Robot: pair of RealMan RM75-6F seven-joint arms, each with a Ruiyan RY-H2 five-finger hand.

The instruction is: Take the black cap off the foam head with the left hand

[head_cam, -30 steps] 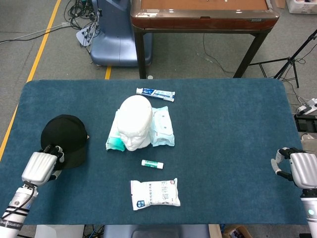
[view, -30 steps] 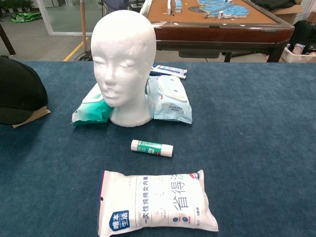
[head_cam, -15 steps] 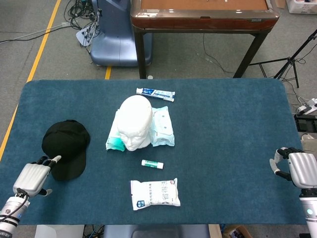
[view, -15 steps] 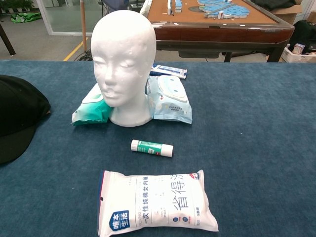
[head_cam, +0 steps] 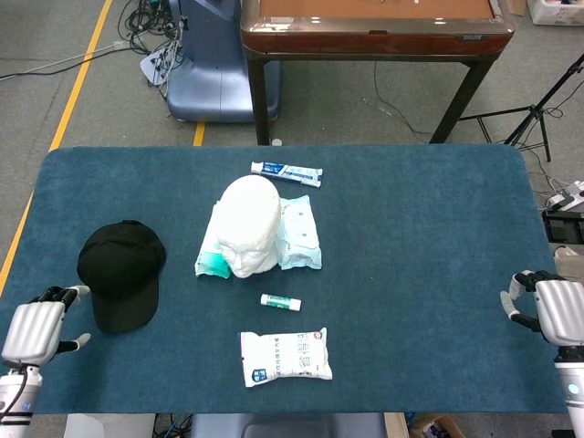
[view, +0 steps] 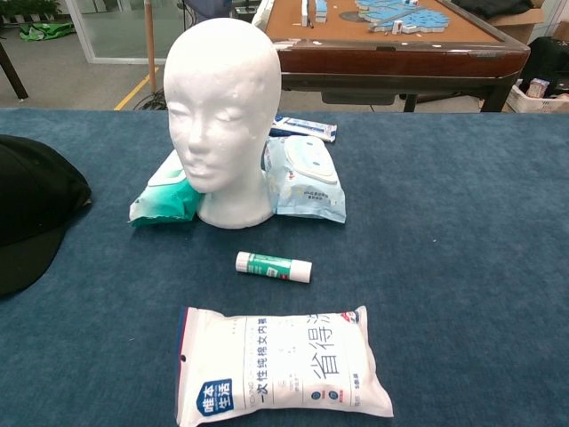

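Your cap is already off the head: it lies flat on the desk at the left of the head view, well apart from the bare white head standing in the middle. Your left hand sits at the lower left corner of that view, just beside the cap's near edge but not touching it, fingers loosely apart with nothing in them. I judge the task's own step done and you are at the release-and-clear stage; the next move calls only for drawing that hand clear without brushing the cap's brim, and for leaving the head upright where it stands. Your right hand is at the lower right edge, reaching in over the desk's edge, fingers curled inward around nothing I can see. The chest view shows neither hand, and it cuts the cap off at the left edge so only part of its crown and brim appears. The left arm below the wrist runs out of the bottom of the frame. The head stands on or against two wipe packs, and whether its base rests on them or on the cloth between them is hard to tell. A glue stick and a white pack lie below the head, a tube above it.
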